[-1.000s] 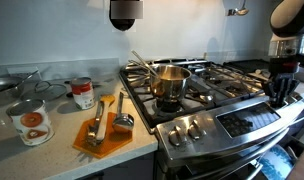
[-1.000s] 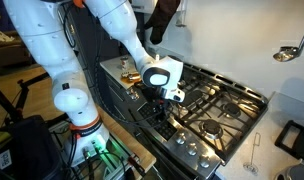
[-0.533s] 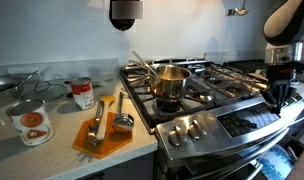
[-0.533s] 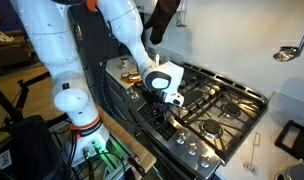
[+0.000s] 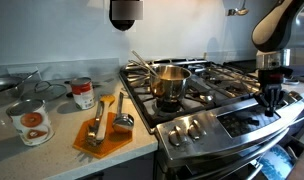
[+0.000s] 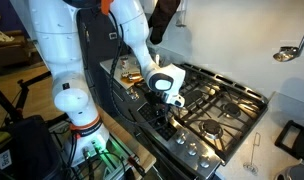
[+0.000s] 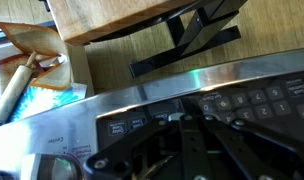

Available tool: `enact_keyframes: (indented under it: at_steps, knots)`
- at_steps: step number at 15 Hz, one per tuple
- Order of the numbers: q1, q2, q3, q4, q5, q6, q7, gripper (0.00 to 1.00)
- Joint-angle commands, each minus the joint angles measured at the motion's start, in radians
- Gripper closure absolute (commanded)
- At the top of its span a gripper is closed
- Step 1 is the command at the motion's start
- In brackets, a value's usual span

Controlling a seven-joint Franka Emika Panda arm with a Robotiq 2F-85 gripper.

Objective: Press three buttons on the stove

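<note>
The stove (image 5: 214,78) is a wide steel gas range with black grates, silver knobs (image 5: 189,130) and a dark control panel (image 5: 247,121). My gripper (image 5: 269,103) hangs at the stove's front right, just above the panel, and both exterior views show it (image 6: 175,101). In the wrist view its black fingers (image 7: 187,135) are shut together, empty, and point at the panel's rows of small labelled buttons (image 7: 254,100). I cannot tell whether the fingertips touch the panel.
A steel pot (image 5: 170,83) with a utensil in it sits on a front burner. An orange cutting board (image 5: 100,133) with tools and two cans (image 5: 30,122) lie on the counter beside the stove. The robot's base (image 6: 72,105) stands in front of the range.
My gripper has moved a little down, toward the control panel. Nothing else has moved.
</note>
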Motion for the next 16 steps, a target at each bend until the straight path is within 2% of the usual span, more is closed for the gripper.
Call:
enact_keyframes:
  at_steps: [1,16]
  knots:
    - [-0.001,0.052,0.010,0.032,0.039,0.001,-0.023,1.00]
    - [-0.001,0.118,0.027,0.077,0.063,0.005,-0.017,1.00]
